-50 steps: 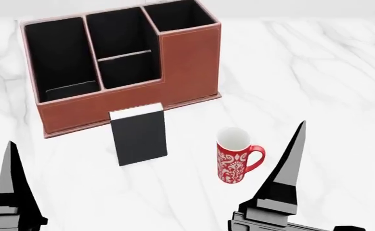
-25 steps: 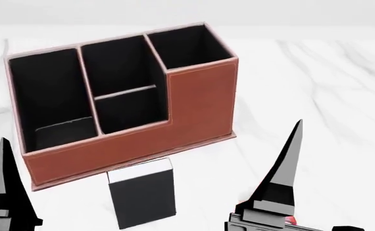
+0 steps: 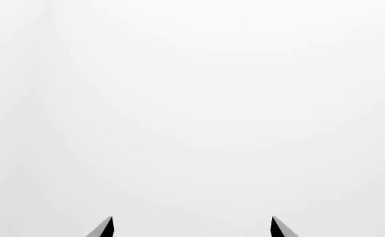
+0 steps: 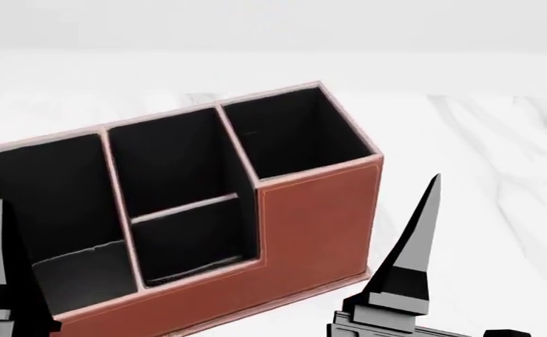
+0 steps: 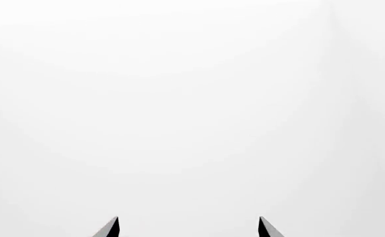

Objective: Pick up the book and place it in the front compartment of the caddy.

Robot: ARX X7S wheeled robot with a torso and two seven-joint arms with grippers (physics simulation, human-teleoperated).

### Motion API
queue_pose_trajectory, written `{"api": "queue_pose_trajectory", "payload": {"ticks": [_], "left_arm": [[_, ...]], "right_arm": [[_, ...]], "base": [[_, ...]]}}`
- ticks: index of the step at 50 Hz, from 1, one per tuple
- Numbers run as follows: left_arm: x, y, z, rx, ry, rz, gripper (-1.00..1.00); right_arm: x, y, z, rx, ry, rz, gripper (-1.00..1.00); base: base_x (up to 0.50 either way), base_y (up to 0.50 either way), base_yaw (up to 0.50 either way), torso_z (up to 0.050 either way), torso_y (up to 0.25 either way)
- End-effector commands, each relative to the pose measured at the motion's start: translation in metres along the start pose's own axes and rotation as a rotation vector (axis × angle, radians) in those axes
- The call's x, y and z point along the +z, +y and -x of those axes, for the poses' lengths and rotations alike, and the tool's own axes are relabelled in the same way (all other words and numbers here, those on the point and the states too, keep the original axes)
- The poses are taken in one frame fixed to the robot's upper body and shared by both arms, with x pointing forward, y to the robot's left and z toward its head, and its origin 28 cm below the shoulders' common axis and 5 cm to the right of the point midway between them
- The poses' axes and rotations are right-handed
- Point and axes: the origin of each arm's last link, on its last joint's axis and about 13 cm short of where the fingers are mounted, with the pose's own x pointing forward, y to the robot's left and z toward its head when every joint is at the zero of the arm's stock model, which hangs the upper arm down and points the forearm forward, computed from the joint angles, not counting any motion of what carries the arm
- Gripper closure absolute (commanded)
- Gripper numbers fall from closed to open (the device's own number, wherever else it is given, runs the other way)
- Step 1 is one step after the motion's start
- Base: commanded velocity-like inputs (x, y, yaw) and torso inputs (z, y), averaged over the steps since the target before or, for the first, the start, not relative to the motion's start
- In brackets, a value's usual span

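Observation:
The caddy, a reddish-brown box with pale stitched rims and black lining, fills the middle and left of the head view; its low stepped wall faces me. The book is out of view. One dark finger of my left gripper rises at the lower left, in front of the caddy's left end. A finger of my right gripper stands at the lower right, just right of the caddy's tall wall. In the wrist views the left gripper and right gripper are open, with only blank white between the tips.
White marble table stretches to the right of and behind the caddy, up to a pale wall at the back.
The head view has swung upward: the caddy has slid down and grown larger, and the book and the red-and-white mug have dropped out of the bottom of the view. Both grippers hold their places.

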Motion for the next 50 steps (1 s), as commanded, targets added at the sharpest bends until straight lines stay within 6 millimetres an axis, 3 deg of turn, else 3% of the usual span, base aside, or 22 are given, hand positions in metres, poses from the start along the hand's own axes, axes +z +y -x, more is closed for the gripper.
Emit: {"api": "queue_pose_trajectory", "payload": {"ticks": [1,14,22,38,50], "left_arm": [[0.0035,0.0013,-0.0001,0.002,-0.02,0.001,-1.0],[0.0045,0.0013,0.0,0.002,-0.021,0.003,-1.0],[0.0046,0.0011,-0.0001,0.002,-0.018,0.007,-1.0],[0.0033,0.0016,-0.0015,0.014,0.011,0.009,-1.0],[0.0026,0.0005,-0.0002,-0.006,0.017,0.002,-1.0]], "right_arm": [[-0.0018,-0.0004,-0.0021,0.028,-0.018,0.032,-1.0],[0.0002,-0.0005,-0.0021,0.021,-0.035,0.029,-1.0],[-0.0025,-0.0016,-0.0021,0.011,-0.023,0.042,-1.0],[-0.0019,-0.0013,-0.0018,0.011,-0.026,0.012,-1.0],[-0.0013,-0.0006,-0.0018,0.017,-0.024,0.017,-1.0]], "base": [[0.5,0.09,0.0,0.0,0.01],[0.5,0.1,0.0,0.0,0.001],[0.01,0.0,0.0,0.0,0.002],[0.0,0.36,0.0,0.0,0.0],[0.0,0.0,0.0,0.048,0.0]]}}
